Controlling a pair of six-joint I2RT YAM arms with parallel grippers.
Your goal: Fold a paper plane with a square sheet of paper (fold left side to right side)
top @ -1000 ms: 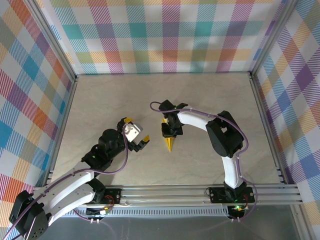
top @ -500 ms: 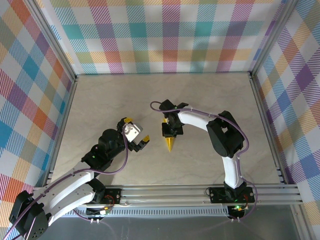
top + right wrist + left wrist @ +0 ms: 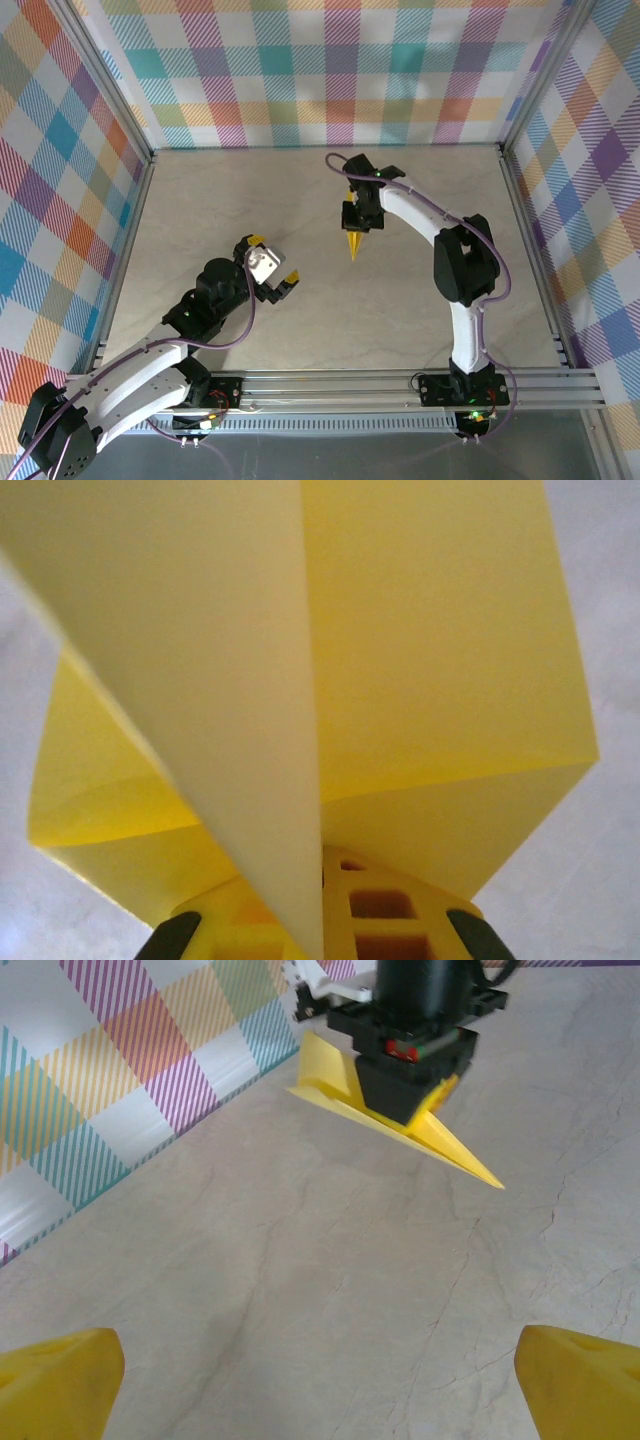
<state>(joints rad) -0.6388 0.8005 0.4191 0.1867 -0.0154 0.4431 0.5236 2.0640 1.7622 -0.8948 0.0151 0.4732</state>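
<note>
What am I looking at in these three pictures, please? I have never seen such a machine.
These are two robot arms bolted at the near edge of a pale stone-patterned table with checked walls. One picture looks down from above; the other two come from a camera on each wrist. The right arm's tool is shut on a narrow, pointed, bright yellow paper plane, its nose toward the arms' bases. The right wrist picture shows that paper very close. The left arm's tool is open and holds nothing; its yellow fingertips appear in its picture's bottom corners.
</note>
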